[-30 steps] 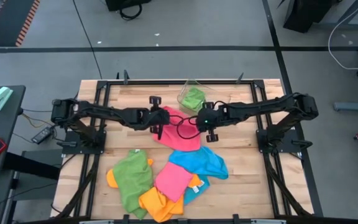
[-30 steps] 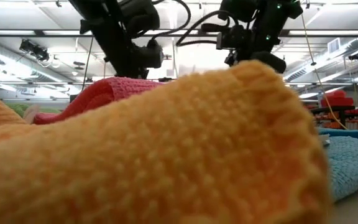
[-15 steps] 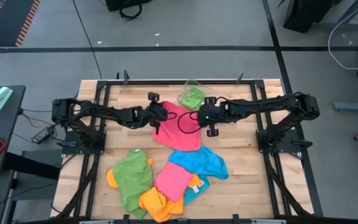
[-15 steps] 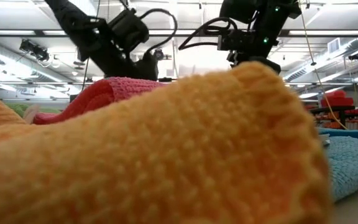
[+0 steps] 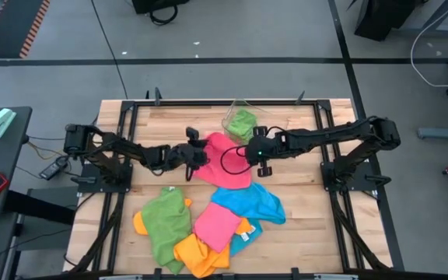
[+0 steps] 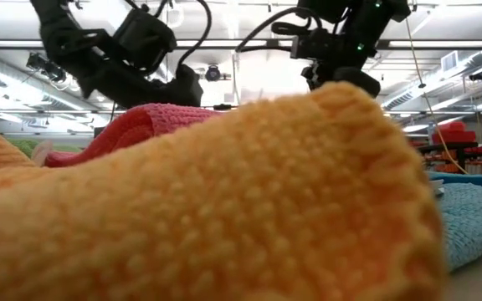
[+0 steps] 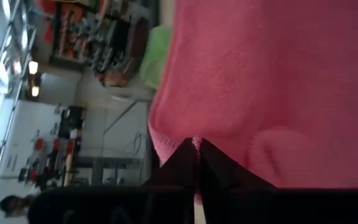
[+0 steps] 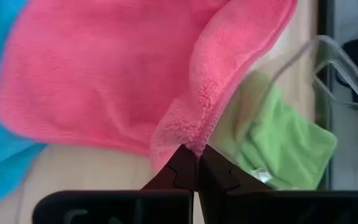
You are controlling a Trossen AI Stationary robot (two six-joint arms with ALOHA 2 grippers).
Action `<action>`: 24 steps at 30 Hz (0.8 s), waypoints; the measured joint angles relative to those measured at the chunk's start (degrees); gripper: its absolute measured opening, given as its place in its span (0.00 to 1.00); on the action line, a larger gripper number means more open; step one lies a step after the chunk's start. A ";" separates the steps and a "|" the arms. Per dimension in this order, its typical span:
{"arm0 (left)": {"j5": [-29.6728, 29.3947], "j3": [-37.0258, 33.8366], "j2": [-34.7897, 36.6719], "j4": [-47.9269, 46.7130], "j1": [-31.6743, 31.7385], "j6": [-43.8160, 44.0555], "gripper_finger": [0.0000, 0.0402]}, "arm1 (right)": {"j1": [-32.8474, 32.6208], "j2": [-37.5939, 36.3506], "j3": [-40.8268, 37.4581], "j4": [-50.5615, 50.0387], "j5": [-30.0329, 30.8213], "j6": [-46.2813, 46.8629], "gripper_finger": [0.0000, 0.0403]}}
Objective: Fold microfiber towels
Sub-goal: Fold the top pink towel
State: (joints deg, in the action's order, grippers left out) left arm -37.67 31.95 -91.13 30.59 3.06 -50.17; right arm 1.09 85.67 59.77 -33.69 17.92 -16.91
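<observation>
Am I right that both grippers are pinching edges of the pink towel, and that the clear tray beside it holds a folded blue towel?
Not quite: the towel in the clear tray is green, not blue, as the right wrist view shows. The rest holds: the left gripper and the right gripper are each shut on an edge of the pink towel.

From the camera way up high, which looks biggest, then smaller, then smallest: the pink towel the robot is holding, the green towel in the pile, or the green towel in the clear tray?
1. Held pink towel and the pile's green towel: these look too alike to rank.
2. Green towel in the clear tray: clearly the smallest.
</observation>
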 joint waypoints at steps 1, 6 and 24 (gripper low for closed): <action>-0.68 -0.38 0.00 0.00 -1.03 -0.02 0.04 | -0.56 0.00 -0.36 0.20 -0.60 -0.01 0.03; -0.94 -1.45 0.00 -0.14 -4.90 -1.46 0.03 | -3.27 0.00 -3.07 2.30 -2.21 0.05 0.03; 7.09 -1.47 0.92 -16.59 -15.29 12.40 0.05 | -8.07 0.00 -9.76 11.63 -11.23 2.02 0.03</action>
State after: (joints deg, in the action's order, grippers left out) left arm -30.58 30.48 -90.21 14.00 -12.23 -37.78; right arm -6.98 85.67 50.02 -22.06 6.69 -14.88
